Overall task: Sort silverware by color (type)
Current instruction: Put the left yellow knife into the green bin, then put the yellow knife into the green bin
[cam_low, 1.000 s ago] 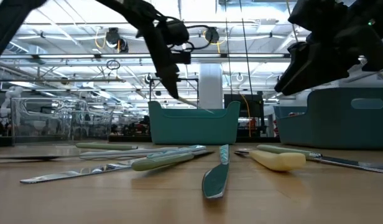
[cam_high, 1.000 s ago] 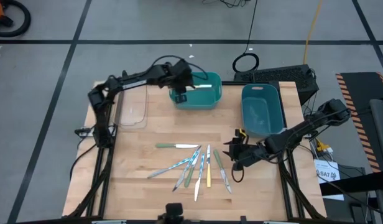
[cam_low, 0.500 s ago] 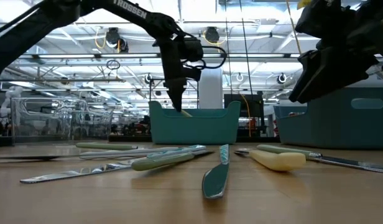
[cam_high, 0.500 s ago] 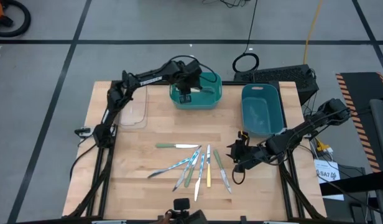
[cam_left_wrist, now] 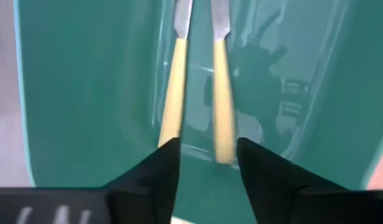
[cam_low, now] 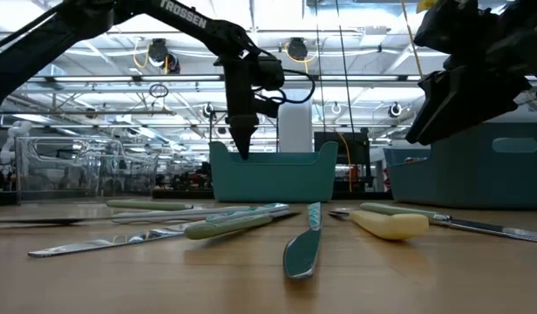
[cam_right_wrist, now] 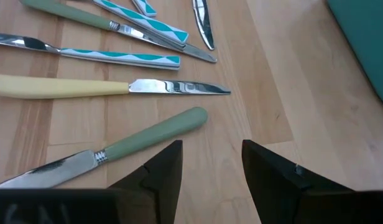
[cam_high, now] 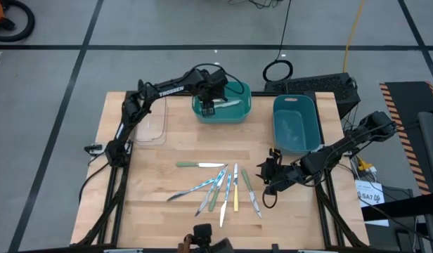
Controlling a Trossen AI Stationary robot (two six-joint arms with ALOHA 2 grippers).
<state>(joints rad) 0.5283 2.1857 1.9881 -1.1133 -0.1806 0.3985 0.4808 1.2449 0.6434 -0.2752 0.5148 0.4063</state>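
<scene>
My left gripper (cam_high: 209, 107) hangs open above the teal bin (cam_high: 241, 112), fingers pointing down into it, holding nothing. On the bin floor lies a yellow-handled piece of silverware (cam_left_wrist: 222, 118). A second yellow handle (cam_left_wrist: 173, 106) shows beside it; whether that is another piece or a mirror image, I cannot tell. The other silverware (cam_high: 220, 186) lies fanned out on the wooden table at the near middle. Just to its right my right gripper (cam_high: 266, 172) hovers open, above a green-handled knife (cam_right_wrist: 154, 134) and a yellow-handled knife (cam_right_wrist: 61, 87).
A blue bin (cam_high: 297, 123) stands at the back right and a clear tray (cam_high: 150, 123) at the back left. Dark gear (cam_high: 322, 86) sits behind the blue bin. Bare wood lies between the bins and the silverware.
My left gripper has moved from the teal bin's left rim farther over the bin, sunk a little and tipped more steeply down. It has let go of the yellow-handled piece, which hung slanting from its fingers and now lies inside the bin.
</scene>
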